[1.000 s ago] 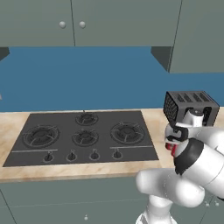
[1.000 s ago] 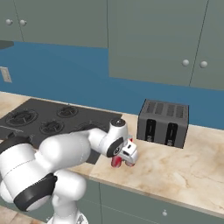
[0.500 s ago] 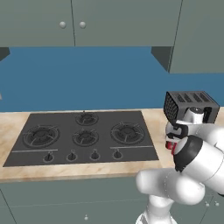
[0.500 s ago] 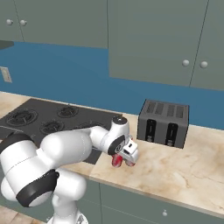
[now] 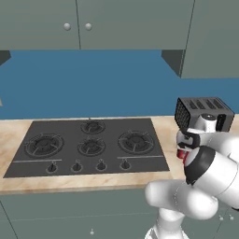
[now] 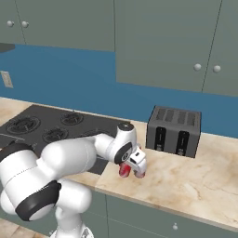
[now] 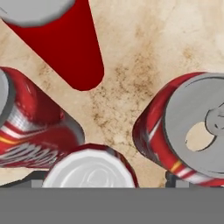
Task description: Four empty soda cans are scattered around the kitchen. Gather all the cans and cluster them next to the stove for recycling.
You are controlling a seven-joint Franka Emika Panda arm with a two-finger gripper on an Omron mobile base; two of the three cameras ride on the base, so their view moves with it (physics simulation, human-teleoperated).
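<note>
A black toaster [image 6: 174, 131] stands on the beige counter [image 6: 204, 179].

Even, flat rendered light throughout, sharp and glare-free, with only faint shadows.

Four red soda cans [image 7: 192, 127] clustered upright.

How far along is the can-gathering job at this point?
Nearly finished, it seems. Four soda cans stand clustered on the counter right of the stove. The hand is over them, jaws apparently open. Left: lift the hand clear.
</note>
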